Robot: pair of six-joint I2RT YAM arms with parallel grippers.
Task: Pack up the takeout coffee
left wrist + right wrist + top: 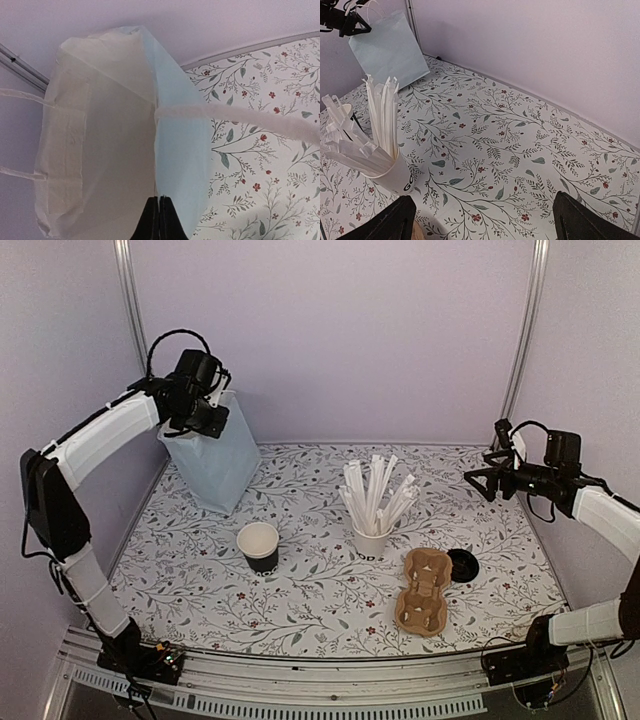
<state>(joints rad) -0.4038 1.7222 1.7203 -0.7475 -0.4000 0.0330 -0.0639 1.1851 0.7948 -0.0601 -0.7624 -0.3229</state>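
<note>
The bag point(215, 465) is pinched by the left gripper point(159, 202); the right gripper point(485, 222) is held open, well apart from the cup point(259, 547).

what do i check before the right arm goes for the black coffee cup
1. Bag mouth open: ok, its inside shows in the left wrist view.
2. Left gripper shut on the bag's rim: ok.
3. Right gripper open, holding nothing: ok.
4. Takeout coffee upright, apart from the cup of wrapped sticks: ok.
5. Lid on the coffee: not ok; the black lid lies on the table beside the carrier.
</note>
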